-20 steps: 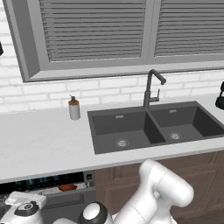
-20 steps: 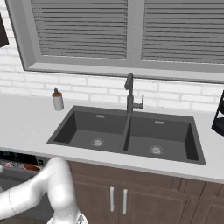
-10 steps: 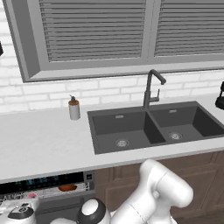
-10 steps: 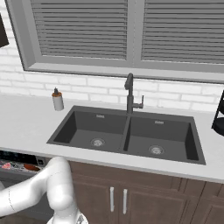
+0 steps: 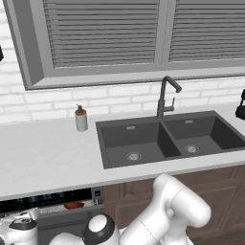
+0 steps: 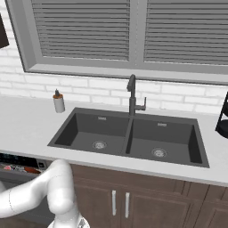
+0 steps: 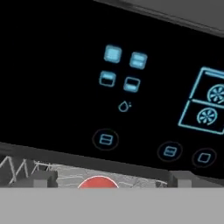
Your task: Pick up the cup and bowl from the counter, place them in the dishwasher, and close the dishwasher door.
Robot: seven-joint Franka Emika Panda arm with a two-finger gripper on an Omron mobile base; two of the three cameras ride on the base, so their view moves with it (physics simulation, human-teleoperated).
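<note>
Low on the left, under the surface (image 5: pixel 43 158), the dishwasher (image 5: pixel 48 200) stands open, its black control strip lit with small blue marks. Just below the strip a reddish thing, probably the bowl (image 5: pixel 73 206), lies in the grey wire rack (image 7: pixel 65 173); the hand view catches a salmon-red round, likely the cup (image 7: pixel 98 183), in the rack too. The fingers cannot be made out here, though they seem spread wide and holding nothing. To the right sit the soap dispenser (image 5: pixel 81 118) and the double sink (image 5: pixel 162 139). With both pieces apparently loaded, the hand should back clear of the rack, then push the door up squarely.
</note>
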